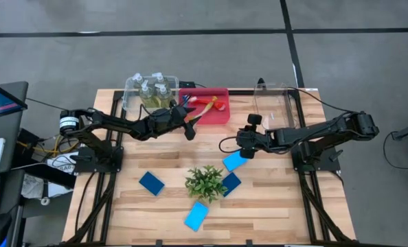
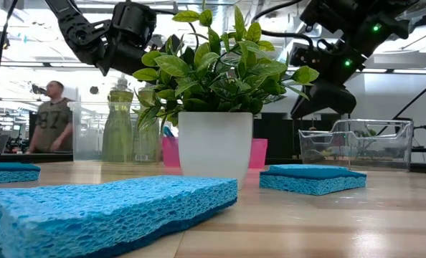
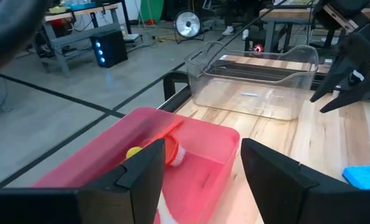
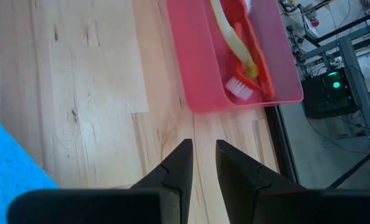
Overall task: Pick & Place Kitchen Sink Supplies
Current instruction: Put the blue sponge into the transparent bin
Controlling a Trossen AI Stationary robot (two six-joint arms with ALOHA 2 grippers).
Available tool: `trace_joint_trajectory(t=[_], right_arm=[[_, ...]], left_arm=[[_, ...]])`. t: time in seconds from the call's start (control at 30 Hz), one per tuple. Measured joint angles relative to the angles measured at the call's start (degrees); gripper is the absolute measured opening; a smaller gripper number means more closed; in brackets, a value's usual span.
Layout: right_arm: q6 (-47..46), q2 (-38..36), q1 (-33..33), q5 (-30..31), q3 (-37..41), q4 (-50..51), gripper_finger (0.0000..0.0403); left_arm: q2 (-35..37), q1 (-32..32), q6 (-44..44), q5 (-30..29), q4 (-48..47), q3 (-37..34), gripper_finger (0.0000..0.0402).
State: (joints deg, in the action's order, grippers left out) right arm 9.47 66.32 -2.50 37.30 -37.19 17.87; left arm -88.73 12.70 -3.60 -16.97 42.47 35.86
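Sponges (image 2: 105, 208) lie loose on the worktop (image 1: 163, 206); right jaws (image 1: 244, 145), nearly closed and empty, could shove one (image 1: 234, 162) aside. Left jaws (image 1: 189, 118), open and empty, hover by the red bin (image 1: 221, 116) holding brushes (image 1: 205, 104).

Left gripper (image 1: 191, 121) half open, reaching inward; right gripper (image 1: 242, 138) nearly closed, empty.

Bottles (image 1: 152, 89) in bin (image 1: 130, 86), left of brush-holding bin (image 1: 221, 115); plant (image 1: 205, 182) among sponges (image 1: 151, 182).
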Motion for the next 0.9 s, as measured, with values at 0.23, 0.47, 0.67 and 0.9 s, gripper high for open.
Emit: trace_joint_trajectory(t=[0.23,0.47,0.67,0.9], right_arm=[[0.12,0.00,-0.15,0.00,0.00,1.65,0.0063],[-0.10,0.00,-1.28,-15.92,0.00,5.07,0.0063],[-0.97,0.00,-3.71,-24.96,0.00,6.09,0.0063],[-1.73,0.52,-5.64,-25.47,0.00,8.38,0.0063]], left_arm=[[1.43,-1.19,0.00,0.02,-0.03,0.00,0.0212],[7.81,-5.70,-0.79,0.02,-0.54,0.04,0.0212],[14.22,-12.73,-6.35,0.26,-1.42,0.07,0.0206],[24.33,-16.36,-2.53,0.06,-14.39,0.09,0.0197]])
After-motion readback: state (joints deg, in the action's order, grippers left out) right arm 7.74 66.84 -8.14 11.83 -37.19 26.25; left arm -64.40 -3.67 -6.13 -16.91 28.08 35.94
